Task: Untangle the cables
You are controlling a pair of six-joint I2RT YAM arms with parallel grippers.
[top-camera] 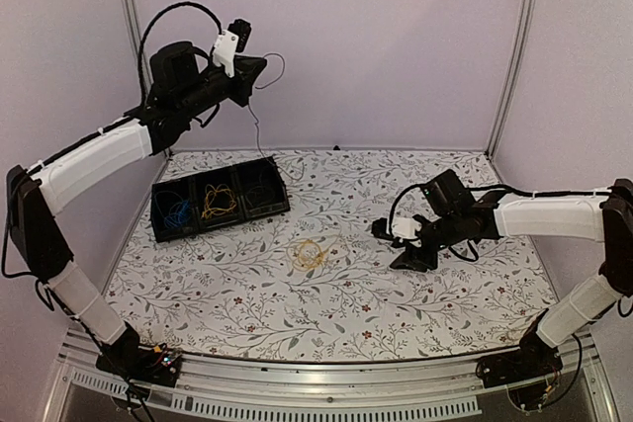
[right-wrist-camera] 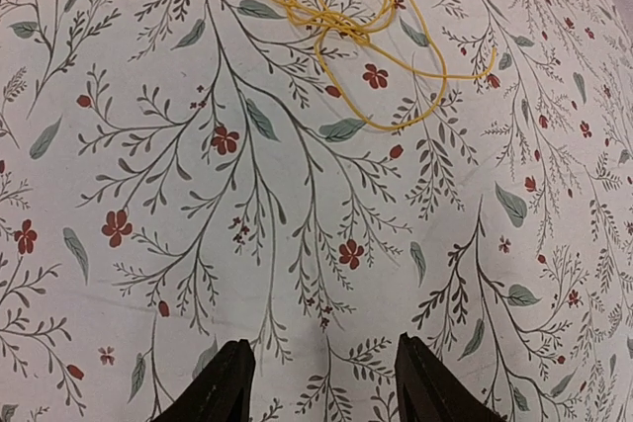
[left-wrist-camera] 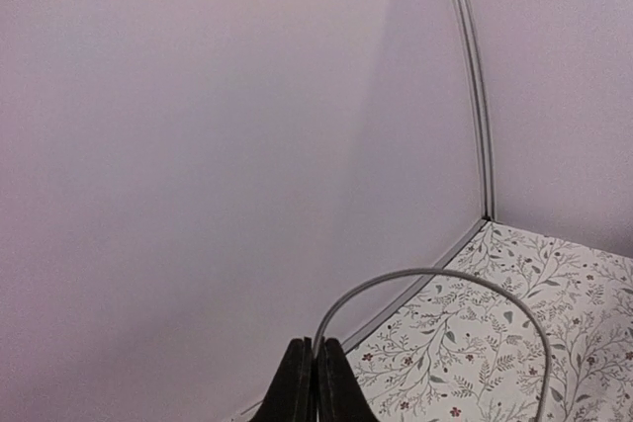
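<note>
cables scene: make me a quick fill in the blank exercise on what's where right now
1. The left gripper, raised high, is ____ on the thin grey cable.
2. The loose cable lying on the table is ____ in colour.
3. The black tray has ____ compartments.
4. The right gripper has its jaws ____, with nothing between them.

Missing words: shut; yellow; three; open
</note>
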